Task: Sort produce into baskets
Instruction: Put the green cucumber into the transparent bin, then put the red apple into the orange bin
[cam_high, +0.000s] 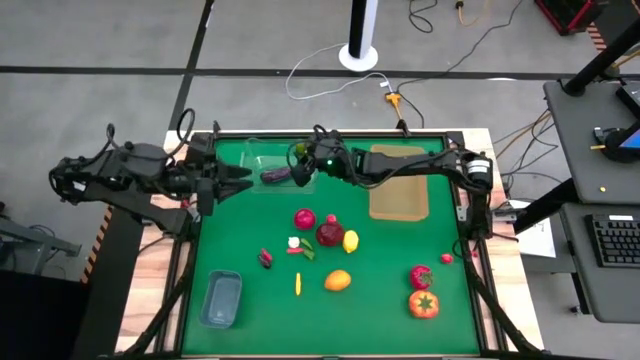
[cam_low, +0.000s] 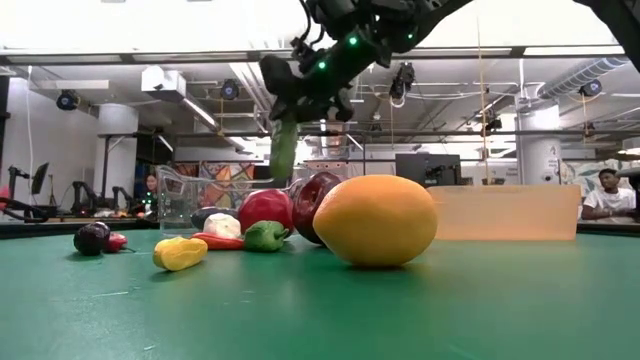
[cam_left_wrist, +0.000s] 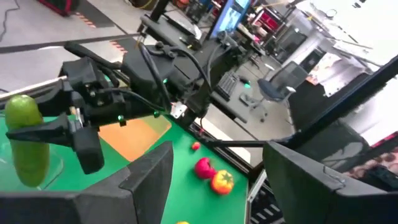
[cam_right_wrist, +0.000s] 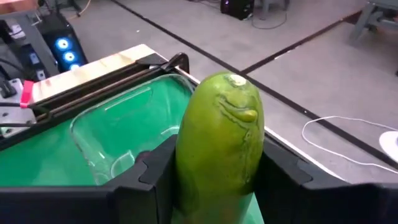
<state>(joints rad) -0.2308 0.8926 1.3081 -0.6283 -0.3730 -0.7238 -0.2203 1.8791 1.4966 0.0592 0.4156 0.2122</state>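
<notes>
item — long green toy cucumber (cam_right_wrist: 219, 146), clamped between the fingers of the right gripper (cam_high: 300, 156), held upright above the clear plastic tub (cam_high: 270, 160) at the far left of the green counter (cam_high: 380, 290).
contents of tub — one purple eggplant (cam_high: 275, 176).
left gripper (cam_high: 238, 179) — just beside the tub, fingers apart, empty.
step in hand — carry of cucumber to tub; release not yet made.
next move calls for — lowering inside the tub walls, clear of the eggplant, then opening the fingers.
</notes>
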